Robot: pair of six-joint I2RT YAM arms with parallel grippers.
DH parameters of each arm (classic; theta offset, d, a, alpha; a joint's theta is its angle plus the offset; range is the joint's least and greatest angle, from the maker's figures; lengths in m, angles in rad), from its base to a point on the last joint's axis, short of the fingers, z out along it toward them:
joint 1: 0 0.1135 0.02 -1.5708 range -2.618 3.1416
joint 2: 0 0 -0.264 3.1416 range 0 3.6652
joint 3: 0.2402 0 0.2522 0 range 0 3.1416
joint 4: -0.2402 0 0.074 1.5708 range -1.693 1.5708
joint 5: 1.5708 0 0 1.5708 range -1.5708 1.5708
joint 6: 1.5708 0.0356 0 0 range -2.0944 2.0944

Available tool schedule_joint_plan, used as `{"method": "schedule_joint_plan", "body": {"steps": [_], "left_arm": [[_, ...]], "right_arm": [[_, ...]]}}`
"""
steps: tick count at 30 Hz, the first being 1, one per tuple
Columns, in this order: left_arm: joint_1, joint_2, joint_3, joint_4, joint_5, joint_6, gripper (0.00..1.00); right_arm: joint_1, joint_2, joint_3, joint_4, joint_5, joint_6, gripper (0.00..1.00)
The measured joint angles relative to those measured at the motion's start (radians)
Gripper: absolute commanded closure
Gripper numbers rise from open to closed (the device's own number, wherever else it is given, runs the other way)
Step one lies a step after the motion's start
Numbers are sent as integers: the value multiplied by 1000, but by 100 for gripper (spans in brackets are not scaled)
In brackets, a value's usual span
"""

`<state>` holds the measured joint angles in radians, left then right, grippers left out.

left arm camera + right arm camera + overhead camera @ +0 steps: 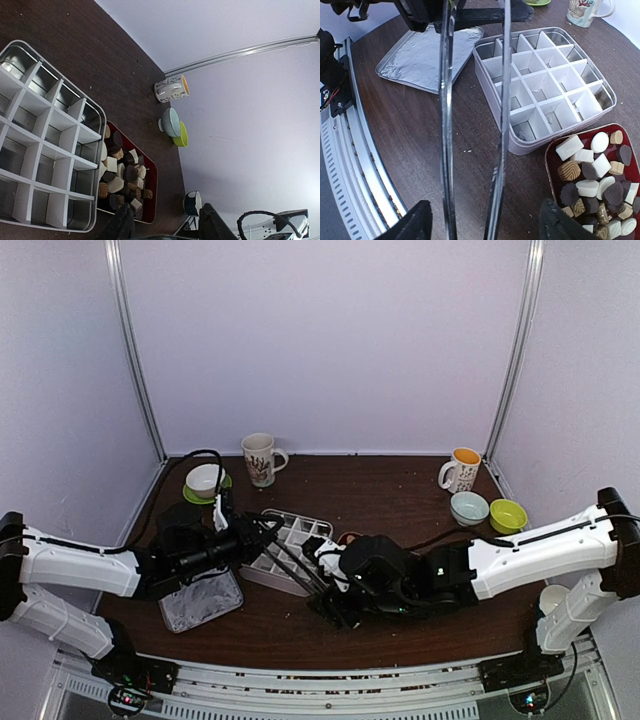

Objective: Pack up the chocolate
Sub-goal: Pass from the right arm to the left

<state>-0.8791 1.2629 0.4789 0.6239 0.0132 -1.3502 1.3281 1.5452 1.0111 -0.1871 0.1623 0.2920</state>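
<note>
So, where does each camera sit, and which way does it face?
Top external: above and behind the arms, looking down on the table; both arms show, with the left gripper and right gripper.
Left wrist: on the left arm, looking rightwards over the tin and chocolate; its fingers at the bottom.
Right wrist: on the right arm, looking along the tongs to the tin and lid; its fingers at the bottom.
Shared: both wrist views show the tin and chocolate.
</note>
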Motion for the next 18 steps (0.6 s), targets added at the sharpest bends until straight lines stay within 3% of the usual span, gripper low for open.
{"method": "schedule_joint_plan", "body": {"steps": [5, 10, 18], "left_arm": [[0, -5, -1, -2, -7, -5, 77], [0, -10, -1, -2, -10, -10, 78], [0, -13, -2, -1, -10, -13, 78]], "right_arm": [[33, -1, 0, 6, 40, -17, 0], [42, -42, -27, 46, 77, -32, 1], [42, -63, -32, 68, 120, -54, 13]]}}
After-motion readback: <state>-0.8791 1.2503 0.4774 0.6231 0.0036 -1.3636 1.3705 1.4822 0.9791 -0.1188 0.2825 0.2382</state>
